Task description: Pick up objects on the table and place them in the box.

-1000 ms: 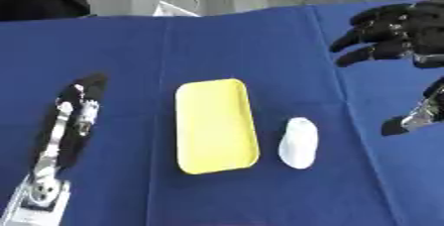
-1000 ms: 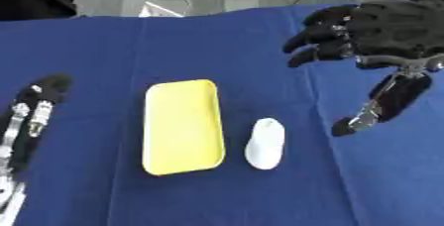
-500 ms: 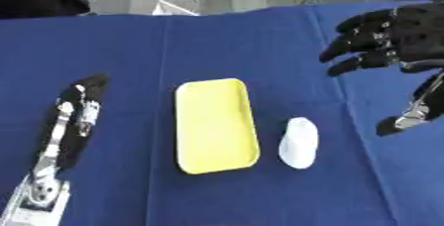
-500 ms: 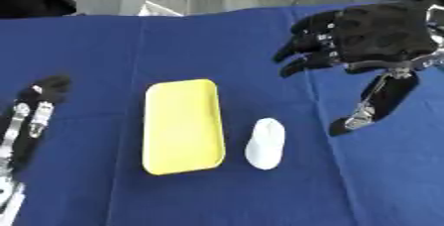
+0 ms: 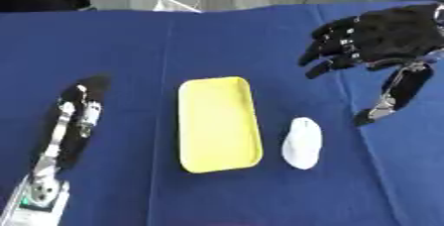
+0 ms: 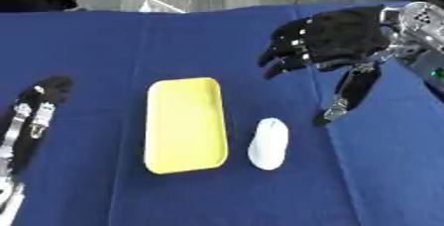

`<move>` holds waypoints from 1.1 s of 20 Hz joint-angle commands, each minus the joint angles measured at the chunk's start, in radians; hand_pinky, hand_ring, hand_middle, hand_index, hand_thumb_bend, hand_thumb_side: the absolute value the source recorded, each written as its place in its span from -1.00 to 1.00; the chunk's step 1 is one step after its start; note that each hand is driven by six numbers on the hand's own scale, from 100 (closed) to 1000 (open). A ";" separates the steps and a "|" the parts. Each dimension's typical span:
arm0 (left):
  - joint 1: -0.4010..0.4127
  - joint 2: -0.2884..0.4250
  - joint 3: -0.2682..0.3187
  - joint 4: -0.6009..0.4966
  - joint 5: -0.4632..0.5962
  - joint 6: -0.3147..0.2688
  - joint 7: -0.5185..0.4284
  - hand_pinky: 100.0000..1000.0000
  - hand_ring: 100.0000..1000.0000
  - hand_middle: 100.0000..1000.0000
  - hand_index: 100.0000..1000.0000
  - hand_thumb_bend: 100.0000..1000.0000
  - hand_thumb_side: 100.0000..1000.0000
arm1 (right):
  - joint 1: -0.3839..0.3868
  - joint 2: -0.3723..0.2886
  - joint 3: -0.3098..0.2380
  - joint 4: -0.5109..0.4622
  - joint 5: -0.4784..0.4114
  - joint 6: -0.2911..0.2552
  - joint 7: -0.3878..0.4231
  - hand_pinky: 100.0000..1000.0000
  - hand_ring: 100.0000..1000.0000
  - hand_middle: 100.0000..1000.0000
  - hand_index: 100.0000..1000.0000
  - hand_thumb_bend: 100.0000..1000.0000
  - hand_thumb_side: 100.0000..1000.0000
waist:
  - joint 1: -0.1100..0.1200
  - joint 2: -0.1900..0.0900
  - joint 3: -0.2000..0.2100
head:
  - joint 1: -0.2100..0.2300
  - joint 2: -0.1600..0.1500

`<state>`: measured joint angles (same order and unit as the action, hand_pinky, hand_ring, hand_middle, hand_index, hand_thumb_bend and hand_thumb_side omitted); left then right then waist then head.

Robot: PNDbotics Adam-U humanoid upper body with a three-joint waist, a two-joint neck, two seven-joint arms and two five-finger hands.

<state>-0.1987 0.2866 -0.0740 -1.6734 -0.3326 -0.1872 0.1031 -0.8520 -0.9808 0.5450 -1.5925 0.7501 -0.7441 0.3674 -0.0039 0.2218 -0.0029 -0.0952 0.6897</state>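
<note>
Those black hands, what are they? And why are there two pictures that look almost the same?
They are a robot's hands, and a person steers them. The two pictures come from two cameras in the robot's head, like two eyes looking down, so they match closely. The right hand hangs above the blue table with its fingers spread open, holding nothing. The left hand is stretched out flat at the left side, also holding nothing. On the table lie a yellow tray and, just beside it, a small white rounded thing. I cannot tell what that white thing is. The robot's job is to put things into a box.
</note>
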 commanded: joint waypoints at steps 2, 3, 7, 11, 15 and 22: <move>-0.011 0.019 -0.001 -0.022 -0.004 -0.004 -0.003 0.53 0.54 0.57 0.77 -1.00 1.00 | -0.026 -0.005 -0.006 0.028 0.031 -0.074 0.033 0.87 0.72 0.76 0.77 0.21 -0.01 | -0.002 -0.011 0.003 | -0.005 -0.014; -0.011 0.019 -0.002 -0.022 -0.004 -0.004 -0.003 0.53 0.54 0.57 0.77 -1.00 1.00 | -0.028 -0.003 -0.006 0.033 0.038 -0.077 0.028 0.87 0.72 0.76 0.77 0.21 -0.01 | -0.002 -0.011 0.004 | -0.005 -0.014; -0.011 0.018 -0.002 -0.022 -0.005 -0.005 -0.005 0.54 0.54 0.57 0.77 -1.00 1.00 | -0.031 0.002 -0.004 0.047 0.061 -0.085 0.011 0.87 0.72 0.75 0.77 0.21 -0.02 | -0.002 -0.010 0.004 | -0.005 -0.014; -0.012 0.018 -0.002 -0.022 -0.004 -0.005 -0.005 0.54 0.54 0.57 0.77 -1.00 1.00 | -0.030 0.003 -0.002 0.054 0.080 -0.092 -0.003 0.87 0.72 0.75 0.77 0.21 -0.03 | -0.002 -0.010 0.005 | -0.005 -0.014; -0.012 0.018 -0.003 -0.022 -0.004 -0.006 -0.007 0.54 0.54 0.57 0.77 -1.00 1.00 | -0.031 0.008 0.002 0.058 0.099 -0.100 -0.013 0.87 0.72 0.75 0.76 0.20 -0.03 | -0.002 -0.010 0.005 | -0.007 -0.014; -0.015 0.013 -0.005 -0.024 -0.003 -0.007 -0.009 0.54 0.54 0.58 0.77 -1.00 1.00 | -0.028 0.059 0.018 0.104 0.161 -0.130 -0.018 0.87 0.71 0.74 0.77 0.20 -0.03 | 0.004 -0.005 0.009 | -0.010 -0.017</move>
<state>-0.2043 0.2865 -0.0797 -1.6735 -0.3347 -0.1924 0.0966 -0.8608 -0.9151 0.5691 -1.4937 0.8979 -0.8137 0.2988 0.0003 0.2299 0.0046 -0.0952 0.6891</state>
